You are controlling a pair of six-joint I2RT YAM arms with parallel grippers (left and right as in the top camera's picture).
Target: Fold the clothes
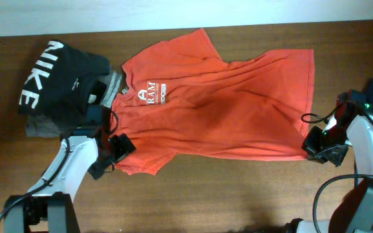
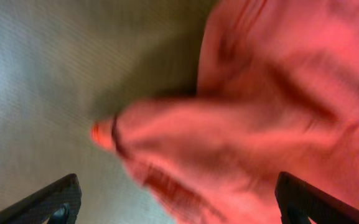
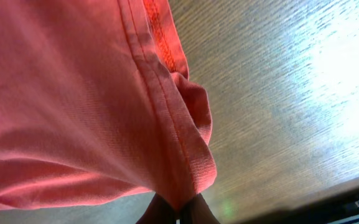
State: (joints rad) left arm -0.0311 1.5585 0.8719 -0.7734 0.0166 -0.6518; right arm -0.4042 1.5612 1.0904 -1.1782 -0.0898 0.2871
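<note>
Saw the red-orange T-shirt (image 1: pixel 218 103) spread logo-up across the middle of the wooden table (image 1: pixel 238 194), collar to the left, hem to the right. Caught the left gripper (image 1: pixel 116 150) at the near sleeve's edge, jaws flung wide, fingers (image 2: pixel 58 199) standing apart either side of the blurred sleeve cuff, nothing clamped. Found the right gripper (image 1: pixel 313 147) pinched tight on the near hem corner, with cloth bunched into folds above the fingertips (image 3: pixel 167 214). Noted bare wood along the whole near edge, and more beyond the hem on the right. Marked less room on the left, thanks to the black NIKE garment (image 1: pixel 57 77) and grey garment (image 1: pixel 113 84) crowded just beside the collar.
</note>
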